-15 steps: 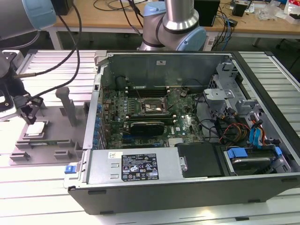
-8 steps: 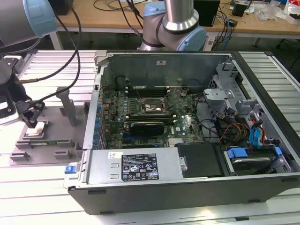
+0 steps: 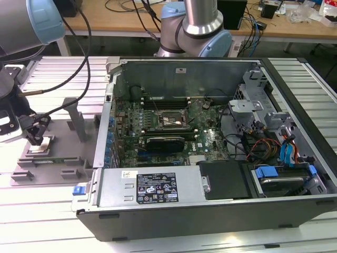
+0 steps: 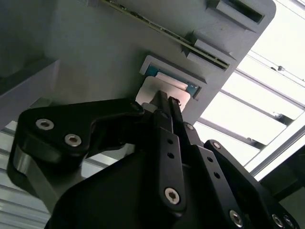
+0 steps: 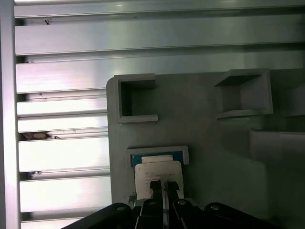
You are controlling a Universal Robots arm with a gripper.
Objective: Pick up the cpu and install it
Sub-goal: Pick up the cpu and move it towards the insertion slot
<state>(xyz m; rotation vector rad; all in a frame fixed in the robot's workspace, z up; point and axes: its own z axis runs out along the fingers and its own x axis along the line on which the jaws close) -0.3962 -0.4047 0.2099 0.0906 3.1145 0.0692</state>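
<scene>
The pincer is hanging low over a grey fixture plate at the exterior view's left, well apart from the open computer case. In both wrist views its two black fingers are standing drawn together, with only a thin slit between them, and they are not gripping anything between them. Their tips are pointing straight down at the cpu. Whether the tips are touching its top cannot be told.

The cpu is lying flat with its pale metal face up, in a shallow square pocket of the plate, with a strip of blue showing along the pocket's far edge. In the exterior view the cpu is showing as a small light patch just under the fingers.

The plate is resting on a ribbed aluminium table. Inside the case, the dark socket frame on the green motherboard is sitting with nothing pale in it.
</scene>
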